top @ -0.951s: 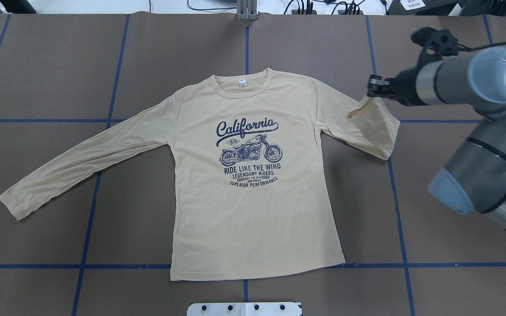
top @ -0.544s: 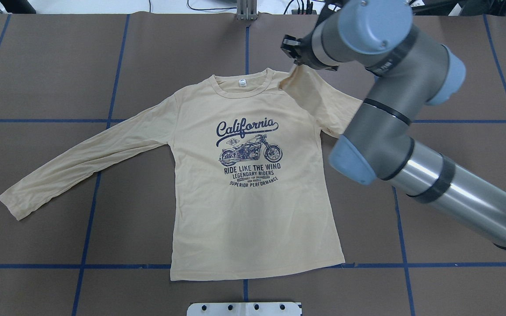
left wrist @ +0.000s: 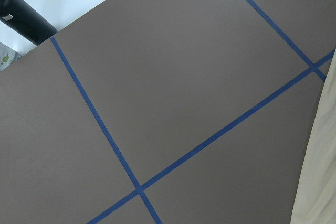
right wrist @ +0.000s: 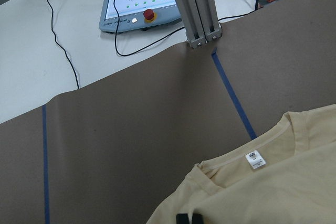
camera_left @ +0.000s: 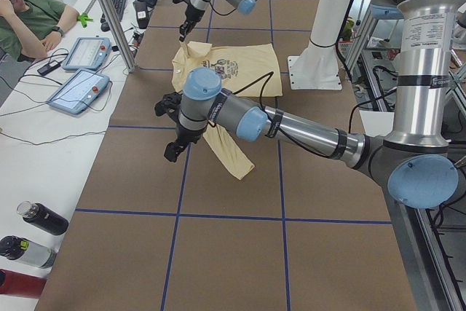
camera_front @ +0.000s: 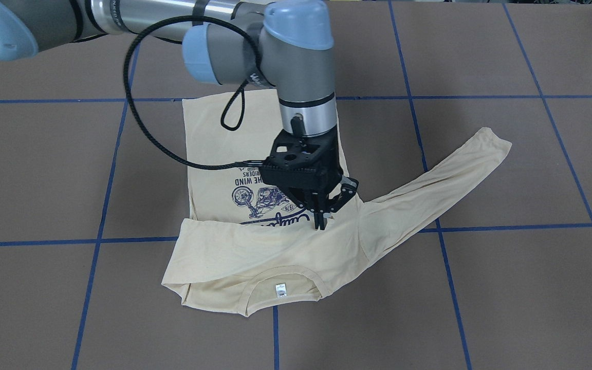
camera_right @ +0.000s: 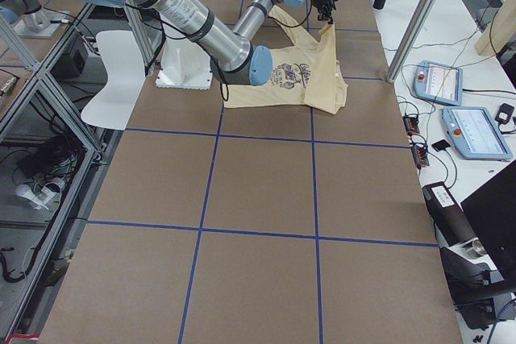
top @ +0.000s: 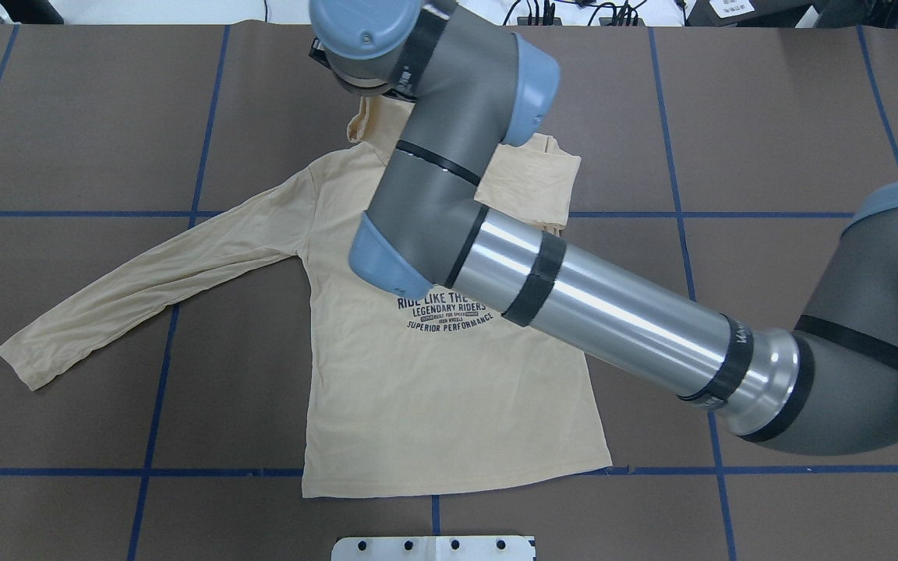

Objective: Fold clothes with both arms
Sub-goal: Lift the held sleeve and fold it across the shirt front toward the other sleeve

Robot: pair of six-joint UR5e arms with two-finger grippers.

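Noted pale cream-yellow long-sleeved T-shirt (top: 433, 405) lying print-up mid brown, blue-taped worktop (top: 768, 117), one sleeve folded across the chest. Found black right gripper (camera_front: 321, 222) jaws clenched on that sleeve's end. Cannot tell for black left gripper (camera_left: 171, 152), near the other sleeve. Judged light, limp, crease-prone: best pinched at cuffs, hem corners, shoulders.

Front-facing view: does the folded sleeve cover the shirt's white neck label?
No, the label shows uncovered inside the collar, and the folded sleeve lies across the shirt short of it.
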